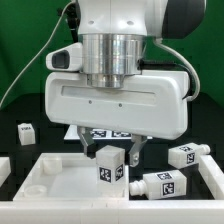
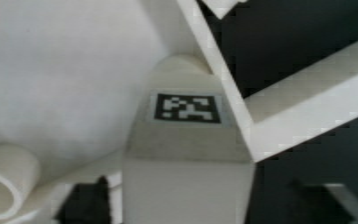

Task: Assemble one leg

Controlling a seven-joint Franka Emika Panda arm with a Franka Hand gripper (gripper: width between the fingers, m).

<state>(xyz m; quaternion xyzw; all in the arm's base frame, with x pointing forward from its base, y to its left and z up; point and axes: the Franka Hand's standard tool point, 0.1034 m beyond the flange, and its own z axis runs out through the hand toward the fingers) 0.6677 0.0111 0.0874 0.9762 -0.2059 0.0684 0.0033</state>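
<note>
Exterior view: your gripper (image 1: 111, 152) is open around the leg (image 1: 111, 165) at lower centre, which stands upright in the tabletop (image 1: 50, 180) tray; seating is remaining, apparently.

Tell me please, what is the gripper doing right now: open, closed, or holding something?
Gripper: open around a white tagged leg, standing upright between the fingers over the white tabletop.

the arm is held upright over the scene, its wrist pointed straight down. the gripper (image 1: 111, 158) is lowered, its two dark fingers (image 1: 88, 152) open on either side of a tagged leg (image 1: 111, 167).
</note>
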